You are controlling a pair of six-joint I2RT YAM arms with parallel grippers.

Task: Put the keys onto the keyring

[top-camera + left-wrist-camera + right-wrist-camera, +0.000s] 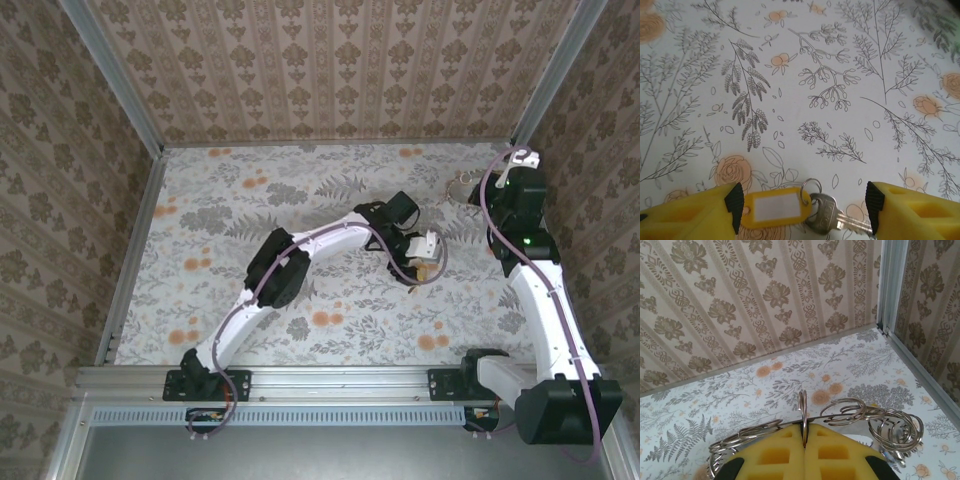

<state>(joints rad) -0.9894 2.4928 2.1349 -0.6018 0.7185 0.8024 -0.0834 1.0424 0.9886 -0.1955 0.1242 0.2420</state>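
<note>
Tagged key [829, 212] lies flat on the desk [840, 75] between the left hand's [804, 202] spread fingers — long axis finger to finger, grip uncertain; right hand [804, 437] clamps the keyring [802, 407], well apart.

A bench [300, 200] covered in pale cloth printed with grey ferns, sprigs and orange flowers. Walls [330, 60] papered in beige and brown striped damask enclose three sides. Silver metal posts [110, 70] brace the corners; what appears to be a slotted rail [330, 412] edges the near side.
</note>
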